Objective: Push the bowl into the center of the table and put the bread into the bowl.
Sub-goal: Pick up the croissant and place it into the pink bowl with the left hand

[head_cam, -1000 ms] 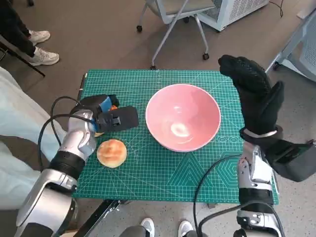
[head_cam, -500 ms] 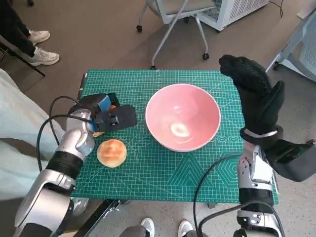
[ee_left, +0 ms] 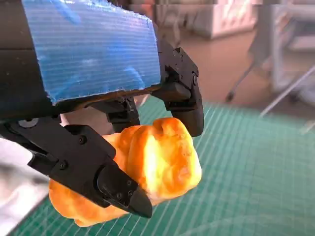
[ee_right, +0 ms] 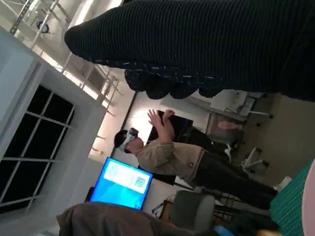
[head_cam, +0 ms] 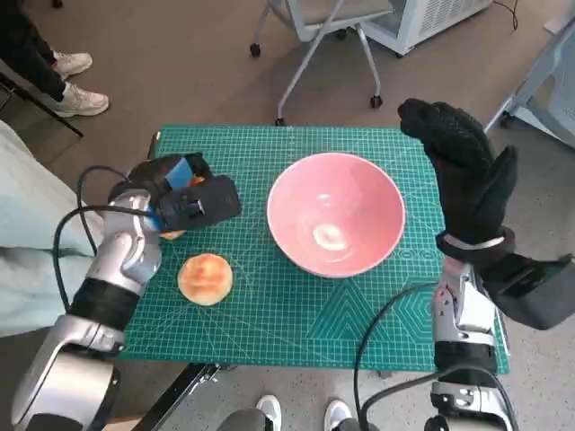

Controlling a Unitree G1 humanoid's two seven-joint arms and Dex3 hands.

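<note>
The pink bowl stands empty on the green cutting mat, a little right of the middle. My left hand hovers over the mat's left part, away from the bowl. It grips a golden, lumpy piece of bread between its black fingers; in the head view only orange slivers of it show. A round bun lies on the mat just in front of that hand. My gloved right hand is held upright beside the bowl's right rim, fingers together, holding nothing.
A wheeled chair stands beyond the table's far edge. A person's white shoes are on the floor at the far left, and pale fabric lies by the table's left side. The right wrist view shows a person with raised hands.
My left hand has risen and drawn a little toward the far left with the bread in it. The bowl, the bun and the right hand have stayed put.
</note>
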